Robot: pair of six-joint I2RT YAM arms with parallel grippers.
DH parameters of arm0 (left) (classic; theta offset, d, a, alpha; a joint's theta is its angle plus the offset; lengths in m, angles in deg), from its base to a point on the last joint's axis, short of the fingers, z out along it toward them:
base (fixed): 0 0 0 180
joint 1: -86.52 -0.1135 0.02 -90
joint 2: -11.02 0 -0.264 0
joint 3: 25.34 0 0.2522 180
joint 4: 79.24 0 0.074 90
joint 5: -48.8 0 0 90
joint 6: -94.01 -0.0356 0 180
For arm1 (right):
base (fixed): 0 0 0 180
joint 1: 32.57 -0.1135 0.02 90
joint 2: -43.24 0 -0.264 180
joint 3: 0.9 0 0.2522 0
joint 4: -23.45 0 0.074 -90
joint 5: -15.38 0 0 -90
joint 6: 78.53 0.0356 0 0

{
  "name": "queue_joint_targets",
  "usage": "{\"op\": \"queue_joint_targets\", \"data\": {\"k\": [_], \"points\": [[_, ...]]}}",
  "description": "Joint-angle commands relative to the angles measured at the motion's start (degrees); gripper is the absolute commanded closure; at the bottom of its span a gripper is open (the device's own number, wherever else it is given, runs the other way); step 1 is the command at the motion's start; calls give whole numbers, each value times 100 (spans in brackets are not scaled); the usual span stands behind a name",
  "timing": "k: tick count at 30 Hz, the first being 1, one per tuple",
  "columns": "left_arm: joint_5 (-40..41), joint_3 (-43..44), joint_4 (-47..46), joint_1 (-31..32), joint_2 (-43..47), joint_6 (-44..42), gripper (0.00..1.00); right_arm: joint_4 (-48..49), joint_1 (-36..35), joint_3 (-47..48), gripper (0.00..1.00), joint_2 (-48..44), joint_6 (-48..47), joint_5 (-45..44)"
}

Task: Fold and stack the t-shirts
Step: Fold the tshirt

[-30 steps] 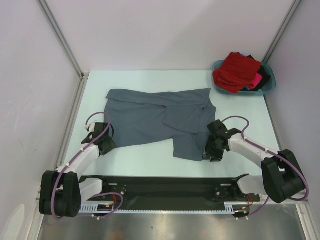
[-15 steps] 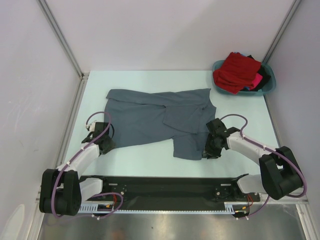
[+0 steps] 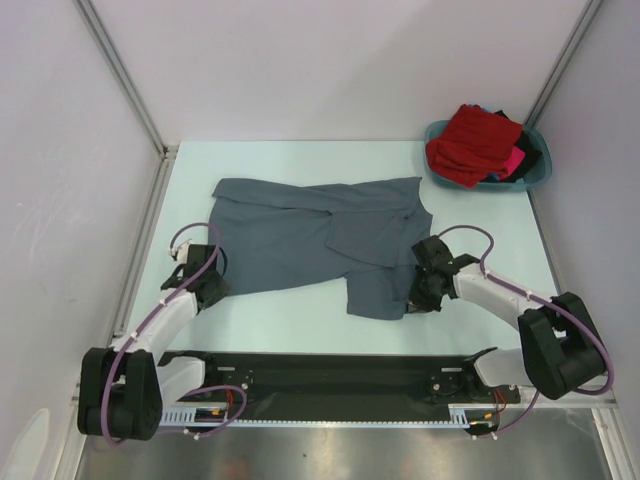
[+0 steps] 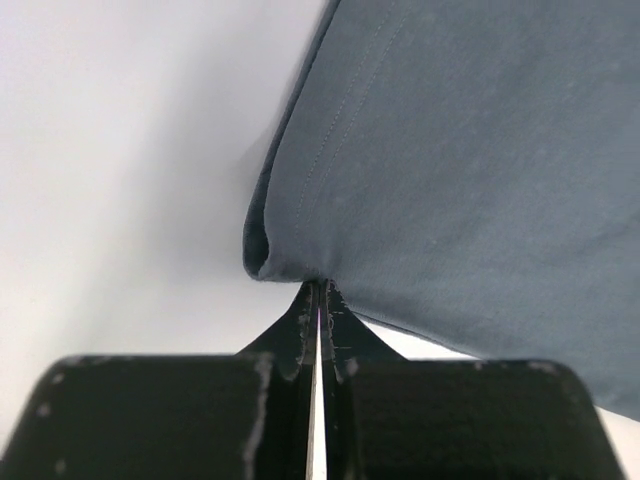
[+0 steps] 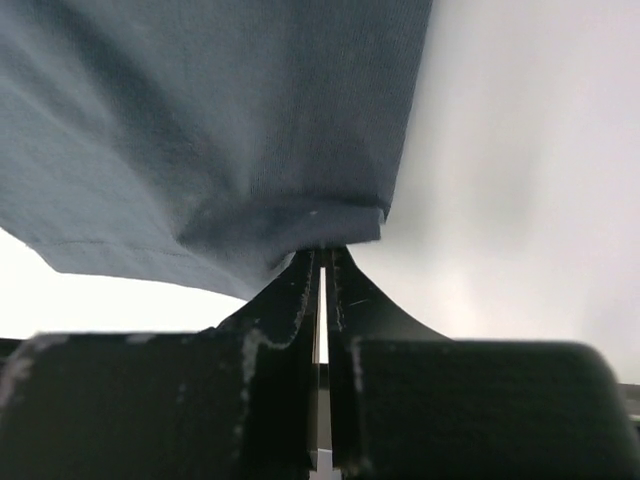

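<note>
A slate-grey t-shirt (image 3: pixel 310 240) lies spread and partly folded across the middle of the table. My left gripper (image 3: pixel 213 288) is shut on its near left corner (image 4: pixel 300 262), the hem pinched between the fingertips. My right gripper (image 3: pixel 412 303) is shut on the shirt's near right corner (image 5: pixel 300 225), where the cloth bunches at the tips. More t-shirts, a red one (image 3: pixel 473 142) on top with pink and dark cloth beneath, are piled in the basin at the back right.
A teal plastic basin (image 3: pixel 534 176) stands in the far right corner. Grey walls and metal posts close in the table on the left, back and right. A black rail (image 3: pixel 330 385) runs along the near edge between the arm bases.
Both grippers have closed onto the grey shirt's near corners. The right gripper has moved slightly left toward the cloth; the left arm has hardly moved.
</note>
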Motion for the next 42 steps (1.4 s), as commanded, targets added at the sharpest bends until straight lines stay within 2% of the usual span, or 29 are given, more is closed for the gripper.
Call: {"op": "queue_joint_targets", "data": {"k": [1, 18, 26, 36, 42], "points": [[-2, 202, 110, -36, 295, -141, 100, -5, -34, 73, 100, -302, -146, -193], [33, 544, 585, -45, 893, -220, 100, -576, -78, 644, 100, -1085, -287, -395], [129, 1010, 656, -45, 849, -281, 100, -630, 1, 1452, 100, -796, -752, -870], [340, 1880, 339, -97, -213, -413, 100, -252, 449, 2498, 100, 232, -1297, -791], [358, 2548, 93, -185, -1259, -457, 100, 12, 905, 3166, 100, 908, -1561, -607]]}}
